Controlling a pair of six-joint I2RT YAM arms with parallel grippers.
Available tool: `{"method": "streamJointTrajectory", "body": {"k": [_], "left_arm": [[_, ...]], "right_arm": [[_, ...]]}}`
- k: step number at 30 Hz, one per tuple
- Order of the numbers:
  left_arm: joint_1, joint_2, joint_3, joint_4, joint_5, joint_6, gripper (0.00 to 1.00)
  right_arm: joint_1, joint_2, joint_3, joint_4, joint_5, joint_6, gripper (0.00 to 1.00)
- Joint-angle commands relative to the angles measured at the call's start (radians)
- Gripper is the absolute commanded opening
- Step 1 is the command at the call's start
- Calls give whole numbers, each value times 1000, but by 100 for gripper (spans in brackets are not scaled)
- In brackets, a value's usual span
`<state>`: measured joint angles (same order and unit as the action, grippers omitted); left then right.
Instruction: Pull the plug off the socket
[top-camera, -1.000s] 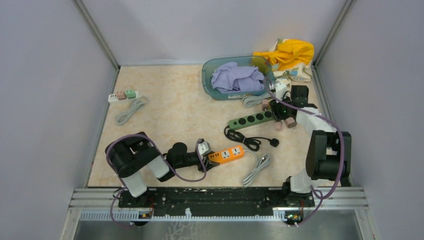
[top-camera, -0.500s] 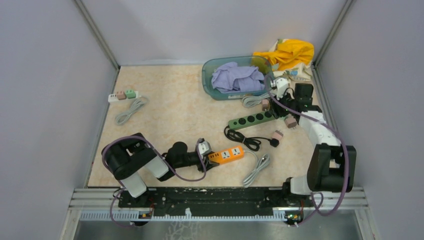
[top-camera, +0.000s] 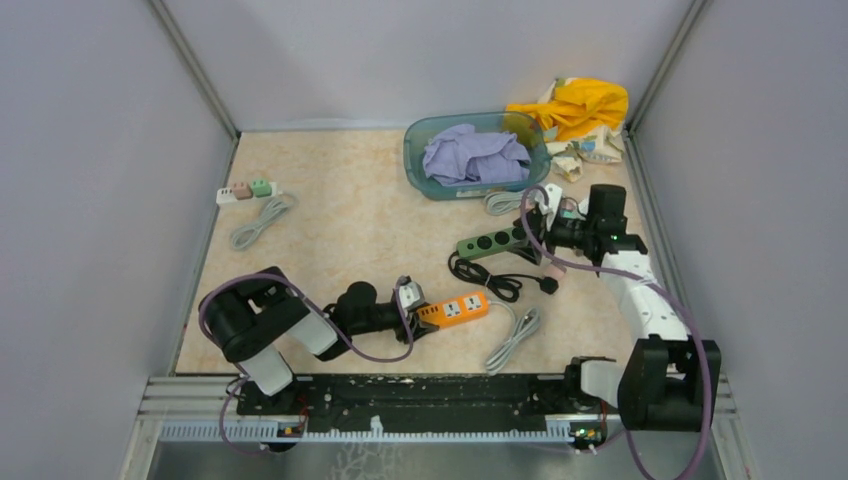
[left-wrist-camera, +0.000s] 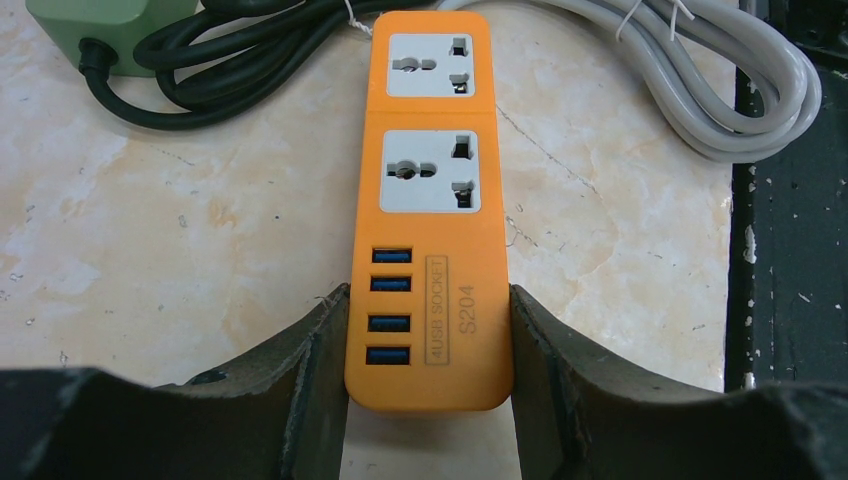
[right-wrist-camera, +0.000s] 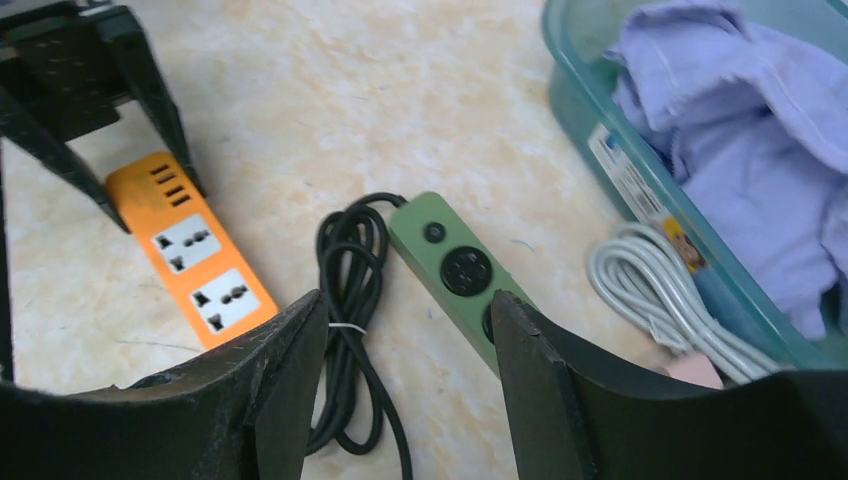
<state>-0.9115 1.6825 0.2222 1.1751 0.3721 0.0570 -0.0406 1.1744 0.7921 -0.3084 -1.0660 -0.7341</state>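
Top external: the left gripper (top-camera: 418, 313) lies low on the beige marble-pattern table (top-camera: 340, 210), at the near end of a flat plastic orange power strip (top-camera: 455, 309). The right gripper (top-camera: 532, 238) sits at the right-hand end of a long plastic green power strip (top-camera: 493, 241) with round dark sockets. A small pink plug (top-camera: 551, 268) lies loose on the table near that end, in none of the strip's sockets. A coiled black cord (top-camera: 485, 277) lies between the two strips. A translucent teal plastic basin (top-camera: 415, 160) stands at the far side.

Left wrist: the left gripper (left-wrist-camera: 428, 300) is clamped on the orange power strip (left-wrist-camera: 430, 170), with both dark fingers (left-wrist-camera: 320, 380) pressed against the sides of its USB end. Both of its sockets are empty. A bundled grey cable (left-wrist-camera: 720, 90) lies to the right.

Right wrist: the right gripper (right-wrist-camera: 408, 300) has its jaws apart and holds nothing. The green power strip (right-wrist-camera: 450, 265) lies on the table beyond them. Purple cloth (right-wrist-camera: 740, 120) fills the basin (right-wrist-camera: 580, 110).
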Motion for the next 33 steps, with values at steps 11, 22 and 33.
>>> {"method": "streamJointTrajectory", "body": {"k": [11, 22, 33], "left_arm": [[2, -156, 11, -140, 66, 90, 0], [2, -303, 20, -302, 4, 162, 0], [45, -470, 21, -434, -117, 140, 0]], "right_arm": [[86, 8, 24, -107, -146, -203, 61], [93, 10, 28, -123, -144, -216, 61], [93, 6, 30, -124, -146, -219, 61]]}}
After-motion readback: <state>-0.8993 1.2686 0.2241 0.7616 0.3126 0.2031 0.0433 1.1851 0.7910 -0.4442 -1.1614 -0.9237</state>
